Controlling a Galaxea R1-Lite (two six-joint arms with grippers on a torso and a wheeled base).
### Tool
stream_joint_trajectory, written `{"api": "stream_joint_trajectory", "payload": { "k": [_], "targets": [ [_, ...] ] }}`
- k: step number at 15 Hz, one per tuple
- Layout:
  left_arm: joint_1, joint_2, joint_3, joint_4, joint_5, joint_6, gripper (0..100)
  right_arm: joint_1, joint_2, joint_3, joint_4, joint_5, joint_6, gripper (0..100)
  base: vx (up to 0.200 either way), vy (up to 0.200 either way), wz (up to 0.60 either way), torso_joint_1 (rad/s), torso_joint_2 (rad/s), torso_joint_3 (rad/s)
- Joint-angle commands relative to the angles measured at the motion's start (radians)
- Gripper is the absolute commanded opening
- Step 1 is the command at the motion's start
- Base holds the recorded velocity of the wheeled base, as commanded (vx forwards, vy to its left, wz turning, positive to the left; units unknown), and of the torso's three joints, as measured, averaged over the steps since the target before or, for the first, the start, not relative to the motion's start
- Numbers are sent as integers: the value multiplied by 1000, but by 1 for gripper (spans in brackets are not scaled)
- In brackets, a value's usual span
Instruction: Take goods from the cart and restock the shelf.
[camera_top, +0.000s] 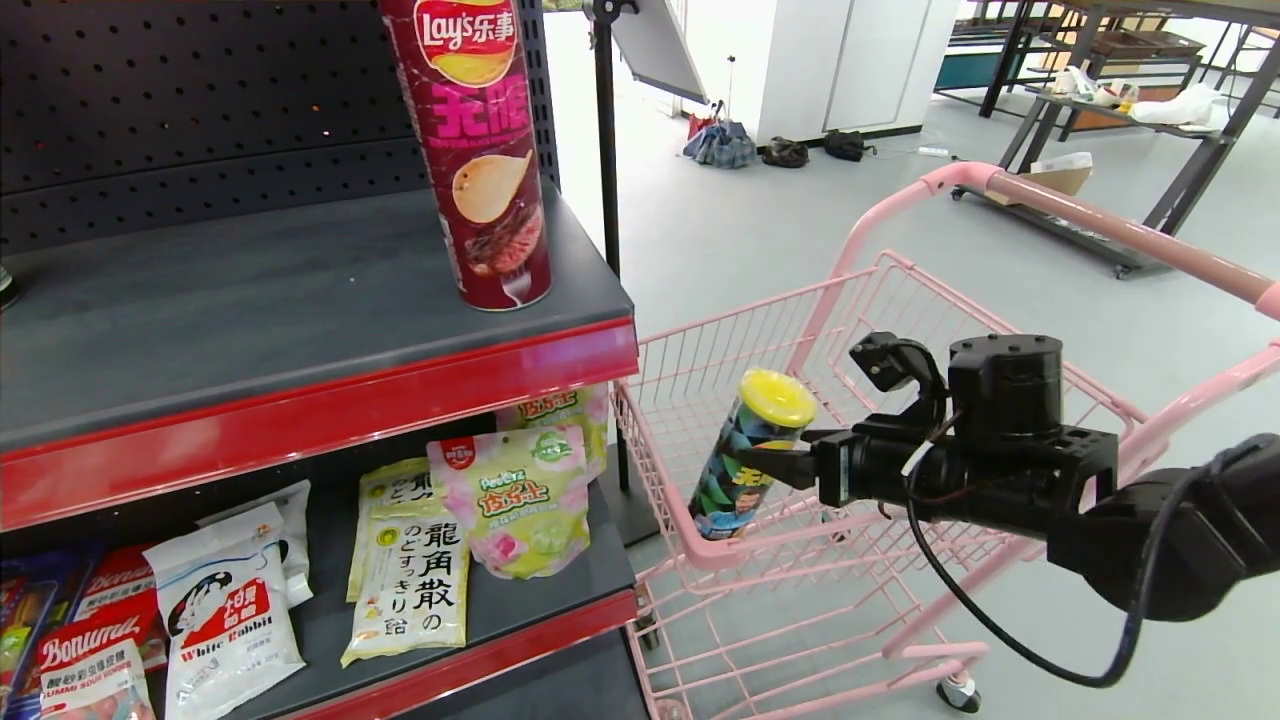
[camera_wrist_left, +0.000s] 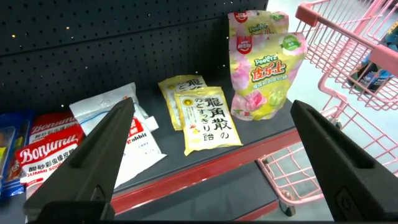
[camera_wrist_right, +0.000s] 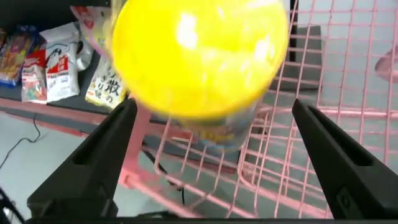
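A chip can with a yellow lid (camera_top: 750, 460) stands tilted in the front corner of the pink cart (camera_top: 1000, 185), close to the shelf. My right gripper (camera_top: 785, 462) is level with the can's upper half, open, with its fingers on either side of the can (camera_wrist_right: 199, 56). A tall red chip can (camera_top: 480, 150) stands upright near the right edge of the upper shelf (camera_top: 250, 300). My left gripper (camera_wrist_left: 212, 104) hangs open and empty in front of the lower shelf (camera_wrist_left: 205, 165), facing the snack bags.
The lower shelf holds a pink-green bag (camera_top: 525, 500), yellow candy bags (camera_top: 410, 570), a white bag (camera_top: 230, 610) and red packs (camera_top: 90, 640). A black pole (camera_top: 605, 140) stands between shelf and cart. Tables (camera_top: 1150, 90) and bags lie on the floor far behind.
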Motion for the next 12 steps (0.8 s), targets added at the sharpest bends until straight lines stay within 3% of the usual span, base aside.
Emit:
{"api": "stream_joint_trajectory", "payload": {
  "k": [1, 9, 10, 12],
  "targets": [
    [0, 1, 1, -1, 0, 0, 100, -1, 84, -54, -13, -1, 0, 100, 0, 0, 0, 0, 0, 0],
    [0, 1, 1, -1, 0, 0, 100, 1, 181, -120, -49, -12, 2, 100, 0, 0, 0, 0, 0, 0],
    [0, 1, 1, 1, 0, 0, 100, 1, 185, -122, -49, -16, 3, 0, 0, 0, 0, 0, 0, 0],
    [0, 1, 1, -1, 0, 0, 100, 2, 185, -119, -49, -15, 3, 0, 0, 0, 0, 0, 0, 0]
  ]
}}
